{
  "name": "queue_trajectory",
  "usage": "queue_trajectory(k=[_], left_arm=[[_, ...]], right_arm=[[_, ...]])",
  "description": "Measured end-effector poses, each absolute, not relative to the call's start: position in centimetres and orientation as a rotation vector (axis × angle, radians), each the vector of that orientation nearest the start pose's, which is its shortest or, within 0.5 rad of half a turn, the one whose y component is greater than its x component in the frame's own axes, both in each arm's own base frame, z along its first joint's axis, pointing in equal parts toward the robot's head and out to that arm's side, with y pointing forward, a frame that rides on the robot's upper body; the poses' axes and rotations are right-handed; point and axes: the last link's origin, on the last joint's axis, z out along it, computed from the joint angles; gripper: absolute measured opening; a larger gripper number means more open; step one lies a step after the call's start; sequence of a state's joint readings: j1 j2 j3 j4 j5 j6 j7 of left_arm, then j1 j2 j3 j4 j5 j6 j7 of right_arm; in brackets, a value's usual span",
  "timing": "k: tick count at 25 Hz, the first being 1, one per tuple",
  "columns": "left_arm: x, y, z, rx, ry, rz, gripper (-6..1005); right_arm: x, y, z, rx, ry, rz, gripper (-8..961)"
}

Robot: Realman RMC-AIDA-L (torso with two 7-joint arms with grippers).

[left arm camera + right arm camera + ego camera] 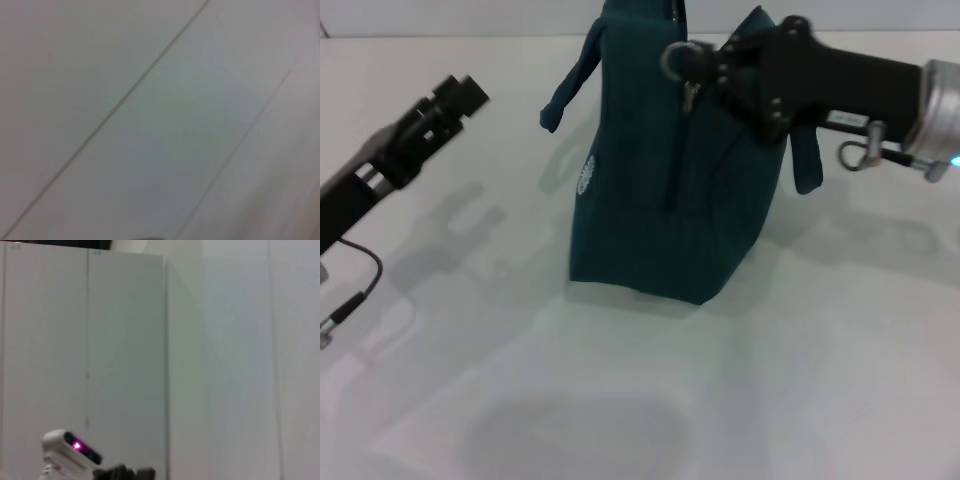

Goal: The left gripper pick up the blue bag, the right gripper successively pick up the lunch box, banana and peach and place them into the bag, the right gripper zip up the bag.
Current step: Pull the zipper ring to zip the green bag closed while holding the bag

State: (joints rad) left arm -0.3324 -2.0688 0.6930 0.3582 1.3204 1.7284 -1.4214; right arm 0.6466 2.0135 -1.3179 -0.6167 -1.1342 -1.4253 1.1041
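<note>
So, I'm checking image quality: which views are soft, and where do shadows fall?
Head view: bag fairly sharp, faint shadows on the table beside it and below. Left wrist view: blurred, only pale surface with seams. Right wrist view: soft, pale panels, a small device glowing pink.

A white table top (620, 400) is spreading below and around both end effectors, catching soft grey shadows. Past the right end effector, pale panelled walls (125, 340) are meeting at 1 corner, thin seams running up them under even light.
</note>
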Motion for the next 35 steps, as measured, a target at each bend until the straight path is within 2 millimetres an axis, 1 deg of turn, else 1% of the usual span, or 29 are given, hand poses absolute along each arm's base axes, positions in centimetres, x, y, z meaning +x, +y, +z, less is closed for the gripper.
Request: queue_trajectory(k=[4,8,9,10,17,24,28,35], left_arm=[[-29.7,27.3,2.9,-2.143,-0.946,-1.454,880],[-29.7,27.1,2.7,-2.22,-0.915,-1.39,880],[-29.4,27.0,2.3,-2.272,-0.896,-1.354,880],[-29.4,27.0,2.1,-2.287,-0.893,-1.341,879],[-28.8,27.2,1.4,-2.338,-0.879,-1.322,870],[-27.2,28.1,0.2,-2.405,-0.86,-1.335,857],[-26.6,28.5,-0.2,-2.438,-0.86,-1.335,850],[-26.8,28.8,-0.7,-2.426,-0.894,-1.31,838]], right_arm=[[12.9,36.9,-1.7,-2.683,0.012,1.182,9],[12.9,37.0,-2.1,-2.699,0.052,1.18,9],[12.9,37.1,-2.2,-2.703,0.061,1.178,9],[12.9,37.1,-2.3,-2.705,0.064,1.178,9],[13.0,37.1,-2.4,-2.699,0.083,1.185,10],[13.0,37.1,-2.3,-2.695,0.088,1.192,10],[13.0,37.1,-2.3,-2.695,0.088,1.192,10],[12.9,37.1,-2.4,-2.697,0.089,1.197,11]])
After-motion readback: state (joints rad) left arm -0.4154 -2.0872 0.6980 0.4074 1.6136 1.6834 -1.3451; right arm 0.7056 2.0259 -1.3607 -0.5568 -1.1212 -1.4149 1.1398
